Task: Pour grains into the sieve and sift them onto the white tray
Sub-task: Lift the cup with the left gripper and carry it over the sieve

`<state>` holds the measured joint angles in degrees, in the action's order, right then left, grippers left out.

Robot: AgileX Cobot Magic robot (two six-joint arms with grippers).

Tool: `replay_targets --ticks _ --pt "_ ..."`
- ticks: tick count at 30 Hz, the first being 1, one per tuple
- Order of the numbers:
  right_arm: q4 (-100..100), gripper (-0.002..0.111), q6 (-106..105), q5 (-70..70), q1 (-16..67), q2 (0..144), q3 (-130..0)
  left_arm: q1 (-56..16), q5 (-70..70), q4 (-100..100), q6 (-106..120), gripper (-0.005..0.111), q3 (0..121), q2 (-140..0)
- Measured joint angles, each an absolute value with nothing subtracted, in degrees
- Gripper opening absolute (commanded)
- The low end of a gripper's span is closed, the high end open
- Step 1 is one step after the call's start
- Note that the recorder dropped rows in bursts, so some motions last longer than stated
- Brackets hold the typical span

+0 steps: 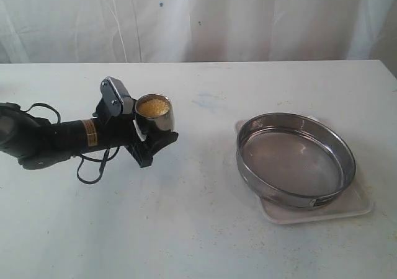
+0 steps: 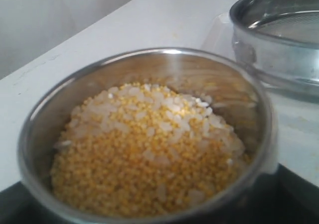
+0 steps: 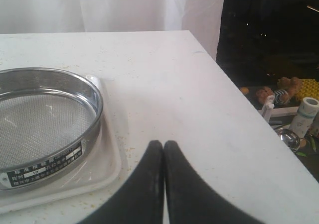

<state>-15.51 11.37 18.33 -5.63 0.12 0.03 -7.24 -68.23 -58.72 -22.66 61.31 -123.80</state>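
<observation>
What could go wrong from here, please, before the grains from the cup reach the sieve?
1. The open steel cup holds loose grains and stands well apart from the sieve. A tilt or jolt on the way might spill some onto the table.
2. The sieve sits toward one side of the white tray, so grains sifted near that edge may miss the tray.

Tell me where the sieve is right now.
In the exterior view the sieve sits on the right, resting on the white tray, well apart from the steel cup on the left.
</observation>
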Motion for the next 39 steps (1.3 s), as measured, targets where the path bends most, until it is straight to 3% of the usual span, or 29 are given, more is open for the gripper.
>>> replay_targets --ticks 17,28,39 --pt "-15.5 0.0 11.4 18.3 -5.6 0.1 0.0 -19.0 -67.7 -58.2 -34.0 0.0 62.3 -108.5" --pt "-15.5 0.0 11.4 18.3 -5.6 0.1 0.0 -34.1 -45.1 -57.0 -35.4 0.0 74.8 -108.4" --pt "-15.5 0.0 11.4 18.3 -5.6 0.1 0.0 -35.3 -41.0 -50.8 -36.7 0.0 76.8 -115.5"
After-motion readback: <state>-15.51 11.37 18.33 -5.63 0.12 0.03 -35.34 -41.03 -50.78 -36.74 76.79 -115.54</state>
